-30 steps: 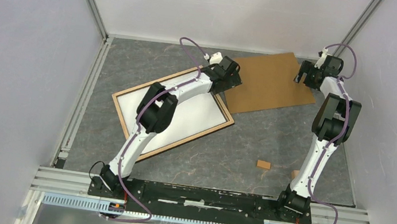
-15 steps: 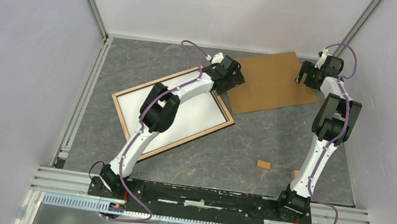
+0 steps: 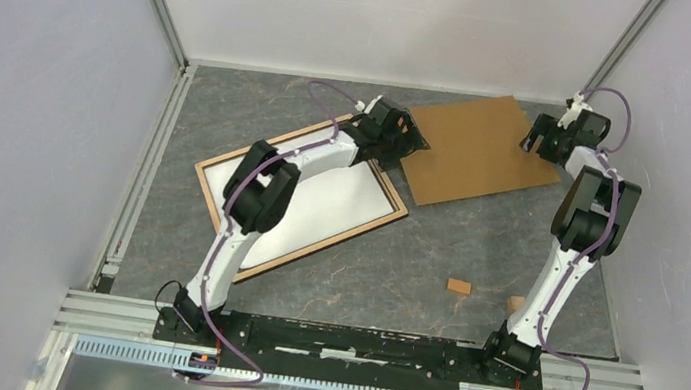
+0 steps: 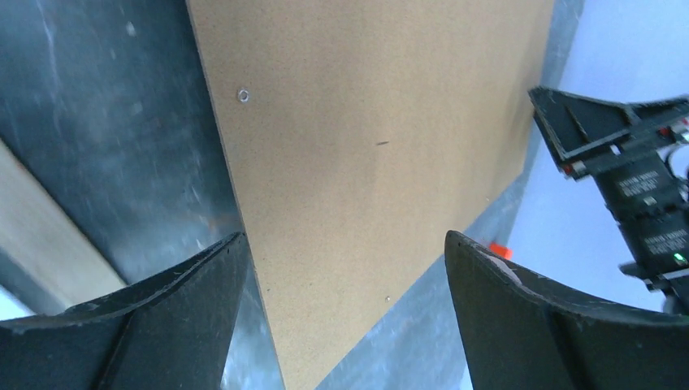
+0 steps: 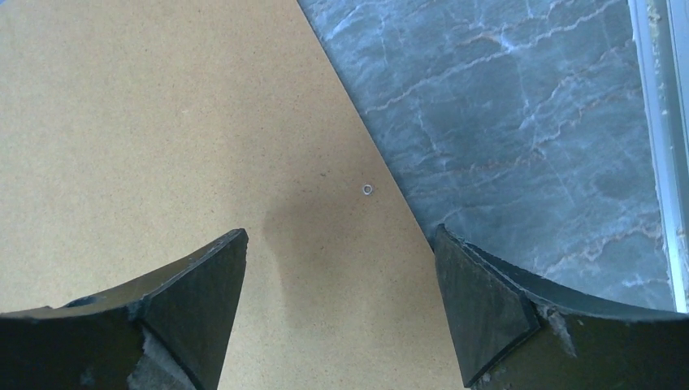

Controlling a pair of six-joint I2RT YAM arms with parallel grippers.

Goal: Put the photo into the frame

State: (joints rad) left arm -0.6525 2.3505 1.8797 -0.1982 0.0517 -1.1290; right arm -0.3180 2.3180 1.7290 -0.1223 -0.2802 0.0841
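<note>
Frame left; backing board just right, farther back.

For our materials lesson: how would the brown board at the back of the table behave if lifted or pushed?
Probably stiff: the backing board lies flat with straight edges and no curl. Likely light for its size, as its edge looks very thin. Lying flush on the table, it would probably slide when pushed rather than tip.

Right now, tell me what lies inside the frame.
A white sheet fills the frame; no picture shows on it. The left arm hides the far corner, and anything beneath the sheet is covered.
</note>
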